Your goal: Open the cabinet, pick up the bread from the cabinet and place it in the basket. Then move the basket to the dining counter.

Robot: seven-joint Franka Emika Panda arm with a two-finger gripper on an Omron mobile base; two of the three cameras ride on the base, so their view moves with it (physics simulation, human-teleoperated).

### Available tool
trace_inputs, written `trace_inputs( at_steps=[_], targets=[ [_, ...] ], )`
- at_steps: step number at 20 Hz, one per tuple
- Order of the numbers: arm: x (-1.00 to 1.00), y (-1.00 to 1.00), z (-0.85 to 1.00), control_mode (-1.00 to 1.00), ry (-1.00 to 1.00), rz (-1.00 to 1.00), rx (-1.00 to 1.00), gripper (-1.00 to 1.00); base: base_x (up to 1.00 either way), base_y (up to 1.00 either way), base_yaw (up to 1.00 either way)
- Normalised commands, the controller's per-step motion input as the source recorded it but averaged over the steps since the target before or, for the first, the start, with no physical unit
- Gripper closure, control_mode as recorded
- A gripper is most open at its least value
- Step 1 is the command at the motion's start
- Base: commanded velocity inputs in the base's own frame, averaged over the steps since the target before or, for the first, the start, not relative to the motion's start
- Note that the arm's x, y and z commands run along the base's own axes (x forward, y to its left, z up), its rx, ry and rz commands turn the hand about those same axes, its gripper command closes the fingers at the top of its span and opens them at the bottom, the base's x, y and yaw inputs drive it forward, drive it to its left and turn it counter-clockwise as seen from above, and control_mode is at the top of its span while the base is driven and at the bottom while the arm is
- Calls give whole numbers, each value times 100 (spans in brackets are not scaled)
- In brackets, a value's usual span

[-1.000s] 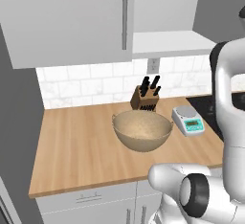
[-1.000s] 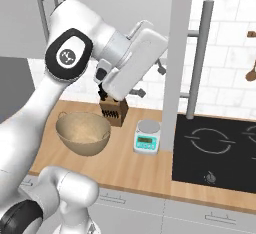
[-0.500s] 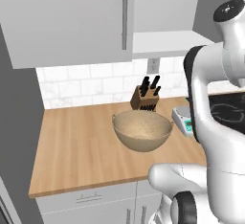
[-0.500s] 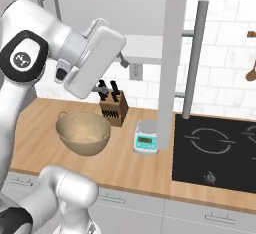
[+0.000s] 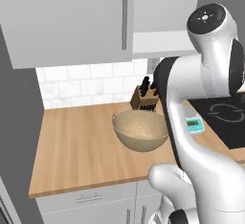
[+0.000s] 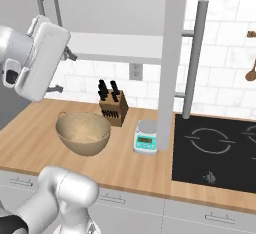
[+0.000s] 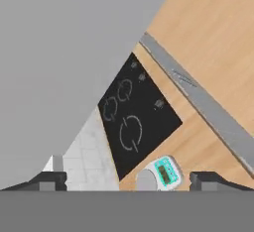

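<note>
The tan basket (image 5: 141, 129) (image 6: 82, 133) sits on the wooden worktop in front of the knife block. Above it hangs the light-grey cabinet (image 5: 67, 17). Its left door is shut, with a silver bar handle (image 5: 125, 15). Its right door (image 6: 172, 63) stands swung out, seen edge-on, with its handle (image 6: 195, 58) beside it. My gripper (image 6: 65, 71) (image 7: 129, 179) is open and holds nothing. It hangs up and to the left of the basket, in front of the cabinet, pointing toward the cooktop. The bread and the dining counter are out of view.
A knife block (image 5: 143, 98) (image 6: 112, 109) stands at the tiled wall. A small kitchen scale (image 6: 146, 135) (image 7: 166, 171) lies between the basket and the black cooktop (image 6: 215, 150) (image 7: 131, 117). My arm (image 5: 201, 74) crosses in front of the worktop's right part.
My arm has swung from over the knife block and scale toward the left in the right base view, and the hand has stayed in front of the cabinet. The basket has not moved.
</note>
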Motion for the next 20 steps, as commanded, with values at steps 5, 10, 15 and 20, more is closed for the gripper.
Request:
trace_inputs(
  at_steps=[5, 10, 15, 20],
  targets=[
    [-28, 84, 1, -100, 23, 68, -15, -100, 0, 0, 0],
    [-2, 63, 0, -100, 20, 70, -12, -100, 0, 0, 0],
    [20, 39, 6, -100, 18, 64, -6, -100, 0, 0, 0],
    [81, 31, 3, -100, 17, 43, -12, -100, 0, 0, 0]
  ],
)
